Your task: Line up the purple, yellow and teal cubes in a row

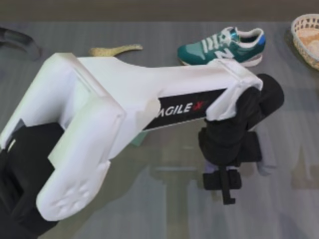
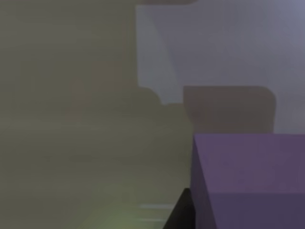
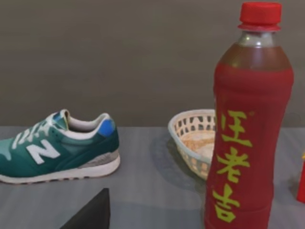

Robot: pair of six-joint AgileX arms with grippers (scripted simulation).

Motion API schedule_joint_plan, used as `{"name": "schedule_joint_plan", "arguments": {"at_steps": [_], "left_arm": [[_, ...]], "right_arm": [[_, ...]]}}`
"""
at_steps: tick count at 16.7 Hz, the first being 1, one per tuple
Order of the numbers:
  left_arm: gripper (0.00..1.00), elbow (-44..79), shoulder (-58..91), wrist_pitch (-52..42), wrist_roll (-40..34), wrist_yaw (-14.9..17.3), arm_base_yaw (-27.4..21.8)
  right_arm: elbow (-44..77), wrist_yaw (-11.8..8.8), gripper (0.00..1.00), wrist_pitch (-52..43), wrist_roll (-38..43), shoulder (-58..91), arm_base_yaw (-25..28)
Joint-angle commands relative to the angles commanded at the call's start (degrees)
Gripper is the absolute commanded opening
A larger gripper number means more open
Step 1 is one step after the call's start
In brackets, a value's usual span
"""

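Note:
My left arm reaches across the table, and its gripper points down right of centre. In the left wrist view one dark finger lies flat against the side of the purple cube, which fills the space between the jaws. From above the purple cube is hidden under the gripper. A sliver of the teal cube shows below the white forearm. An olive-yellow blur takes up much of the left wrist view; I cannot tell if it is the yellow cube. My right gripper is outside the top view, parked facing the table's back.
A dark teal sneaker stands at the back. A wicker basket sits at the back right corner. A red bottle stands close in front of the right wrist camera. A tan curved object lies at the back left.

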Motion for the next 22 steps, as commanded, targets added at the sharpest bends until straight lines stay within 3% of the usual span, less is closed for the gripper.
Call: {"name": "schedule_joint_plan", "arguments": {"at_steps": [11,22], "left_arm": [[0.98,0.0,0.0,0.0,0.0,0.0,0.0],[1.00,1.0,-0.2,-1.0,0.0,0.0,0.2]], "right_arm": [[0.0,0.0,1.00,0.0,0.0,0.0,0.0],[0.0,0.0,1.00,0.0,0.0,0.0,0.0]]}}
